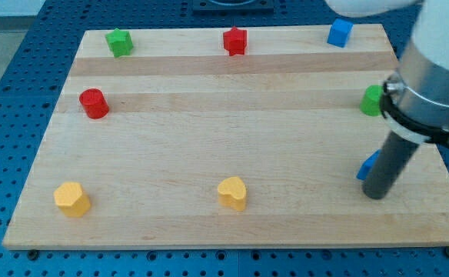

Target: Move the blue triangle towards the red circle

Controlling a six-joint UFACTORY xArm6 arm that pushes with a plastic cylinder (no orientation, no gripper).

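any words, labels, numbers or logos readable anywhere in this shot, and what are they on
None: no text, number or logo shows on the wooden board, the blue triangle, the red circle, the other blocks or the arm above my tip.

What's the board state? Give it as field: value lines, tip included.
tip: my tip at the view's right, down on the board
blue triangle: touching the rod's left side, mostly hidden
red circle: far at the view's left
top edge: green block, red block, blue block
right edge: green block, partly hidden by the arm
bottom: yellow block, yellow heart
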